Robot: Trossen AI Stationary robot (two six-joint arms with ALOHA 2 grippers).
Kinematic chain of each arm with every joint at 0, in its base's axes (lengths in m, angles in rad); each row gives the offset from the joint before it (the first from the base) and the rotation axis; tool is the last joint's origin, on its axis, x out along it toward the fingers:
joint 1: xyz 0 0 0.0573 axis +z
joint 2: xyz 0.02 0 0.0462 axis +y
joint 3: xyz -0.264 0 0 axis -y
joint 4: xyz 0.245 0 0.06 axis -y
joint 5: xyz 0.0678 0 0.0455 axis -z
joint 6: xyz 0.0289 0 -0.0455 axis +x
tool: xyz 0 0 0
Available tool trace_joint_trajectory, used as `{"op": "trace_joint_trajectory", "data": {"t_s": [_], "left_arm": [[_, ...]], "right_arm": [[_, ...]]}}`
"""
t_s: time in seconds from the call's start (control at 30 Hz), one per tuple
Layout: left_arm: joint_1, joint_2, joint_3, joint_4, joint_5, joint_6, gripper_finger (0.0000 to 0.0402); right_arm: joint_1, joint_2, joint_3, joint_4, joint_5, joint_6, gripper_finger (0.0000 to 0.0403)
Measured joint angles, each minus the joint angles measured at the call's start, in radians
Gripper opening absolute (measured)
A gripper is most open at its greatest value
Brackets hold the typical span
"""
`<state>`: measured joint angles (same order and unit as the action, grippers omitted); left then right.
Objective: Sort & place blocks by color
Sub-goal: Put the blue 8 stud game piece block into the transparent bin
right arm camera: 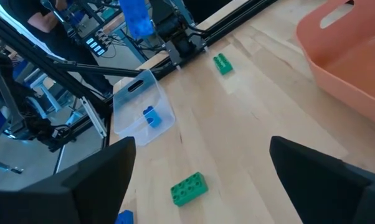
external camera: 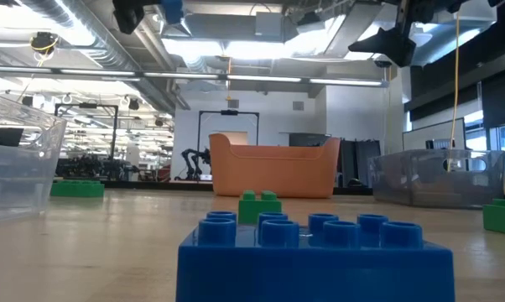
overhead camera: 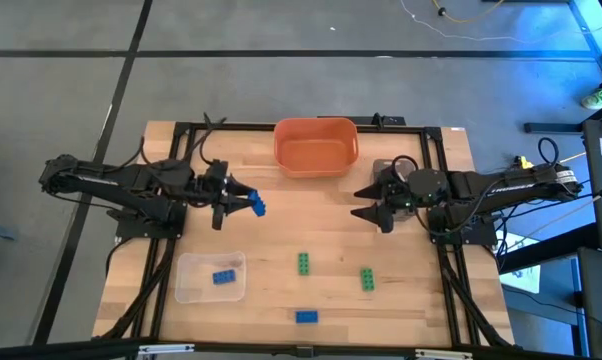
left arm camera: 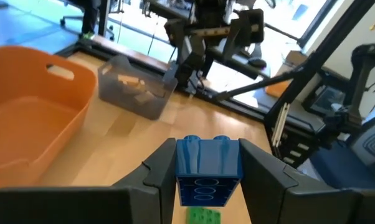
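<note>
Gripping a small blue studded brick (overhead camera: 258,207) between its fingers, the left gripper (overhead camera: 249,203) hangs above the wooden table (overhead camera: 411,300), and the clear plastic tray (overhead camera: 210,277) that already holds one blue brick (overhead camera: 224,277) lies toward the table's front edge from it, slightly to the robot's left. The carried brick sits upright in the jaws (studs away from the wrist). Bare tabletop separates claw and tray, so the path looks free. The right gripper (overhead camera: 372,203) waits, jaws spread and empty, beside the orange plastic bowl (overhead camera: 316,145). Three green bricks (overhead camera: 306,263) (overhead camera: 366,279) and another blue brick (overhead camera: 306,317) lie loose on the table.
</note>
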<state>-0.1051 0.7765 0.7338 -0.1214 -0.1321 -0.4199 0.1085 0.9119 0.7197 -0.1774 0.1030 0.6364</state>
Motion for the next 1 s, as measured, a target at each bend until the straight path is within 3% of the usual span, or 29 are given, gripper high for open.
{"op": "trace_joint_trajectory", "data": {"t_s": [0.73, 1.0], "left_arm": [[0.000, 0.000, 0.000, -0.020, 0.025, -0.015, 0.0128], [-0.002, 0.000, 0.002, -0.075, 0.162, -0.098, 0.0128]], "right_arm": [[0.000, 0.000, 0.000, 0.001, -0.001, 0.018, 0.0371], [0.000, 0.000, 0.000, 0.000, -0.002, 0.043, 0.0371]]}}
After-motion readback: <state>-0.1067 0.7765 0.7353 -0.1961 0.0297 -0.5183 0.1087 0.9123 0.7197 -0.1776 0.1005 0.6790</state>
